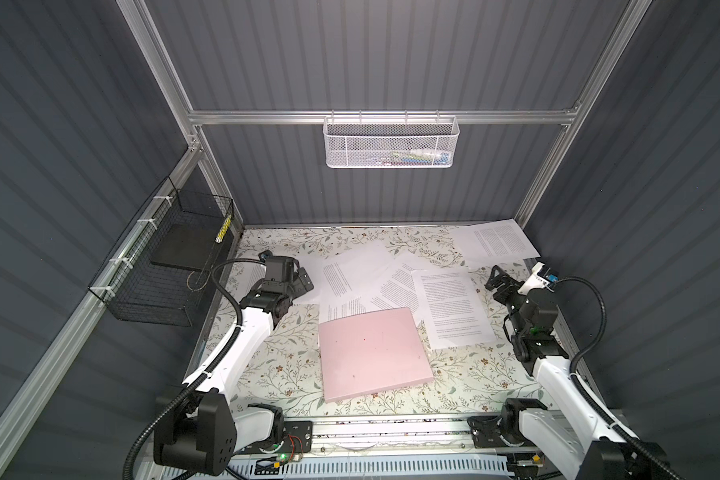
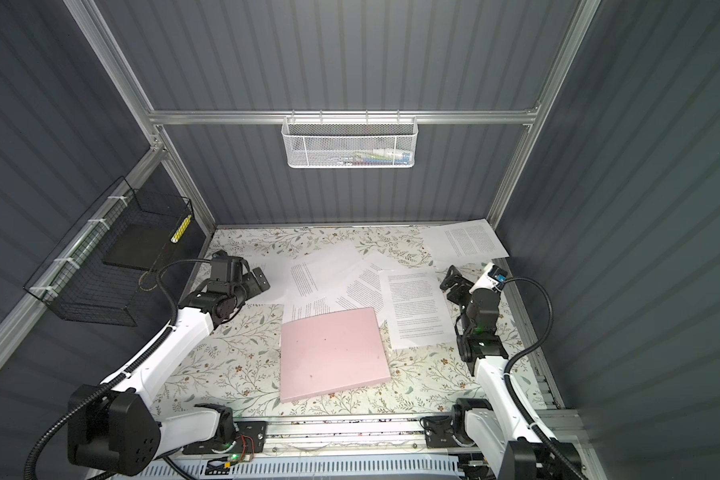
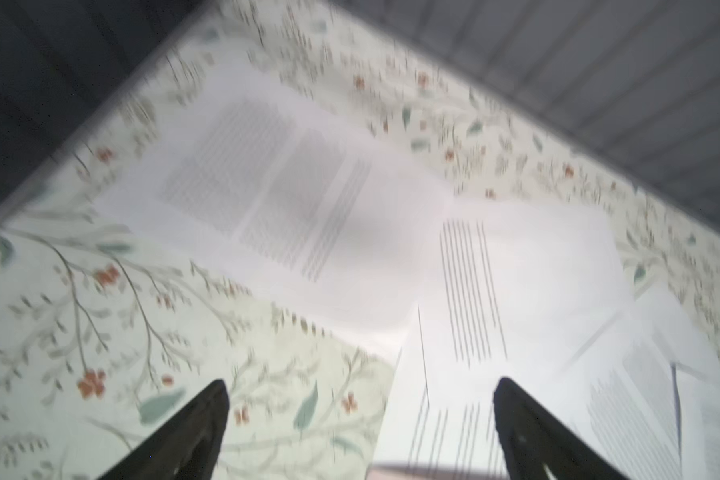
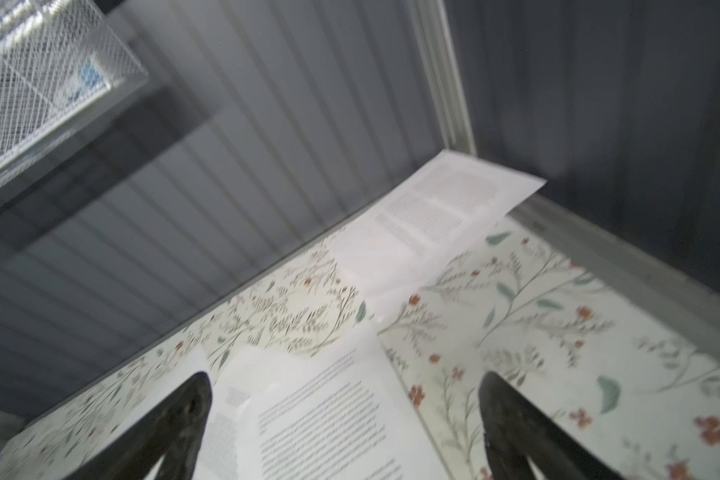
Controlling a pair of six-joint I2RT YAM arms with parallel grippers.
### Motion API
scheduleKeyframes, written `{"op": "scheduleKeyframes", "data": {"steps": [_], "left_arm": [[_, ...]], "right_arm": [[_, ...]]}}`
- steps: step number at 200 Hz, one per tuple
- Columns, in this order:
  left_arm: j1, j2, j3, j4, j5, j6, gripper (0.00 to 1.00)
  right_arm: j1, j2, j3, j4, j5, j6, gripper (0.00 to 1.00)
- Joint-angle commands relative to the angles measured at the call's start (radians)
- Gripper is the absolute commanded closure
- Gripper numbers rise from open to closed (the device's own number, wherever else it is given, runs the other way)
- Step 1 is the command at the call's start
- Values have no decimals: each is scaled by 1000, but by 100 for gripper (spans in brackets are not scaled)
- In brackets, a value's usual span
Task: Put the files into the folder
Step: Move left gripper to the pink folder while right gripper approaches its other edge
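Centrally on the floral table [image 1: 283, 374], pink folder [image 1: 373, 353] lying flat between, slightly nearer than, left tool [image 1: 306, 281] and right tool [image 1: 494, 277], files [image 1: 452, 305] scattered loose beside and beneath both, one sheet well beyond right tool, both tools gaping wide, holding nothing.

Matt pink folder [image 1: 373, 353], paper files [image 1: 454, 305]

Pale pink folder [image 1: 373, 353], white black-printed files [image 1: 454, 305], floral-patterned table [image 1: 287, 365]
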Motion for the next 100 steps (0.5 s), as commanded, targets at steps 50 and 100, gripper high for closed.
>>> {"op": "scheduleKeyframes", "data": {"steps": [50, 100], "left_arm": [[-36, -145, -208, -325, 389, -86, 0], [-54, -87, -266, -230, 497, -96, 0]], "right_arm": [[272, 46, -4, -419, -439, 47, 23], [351, 73, -80, -392, -596, 40, 38]]}}
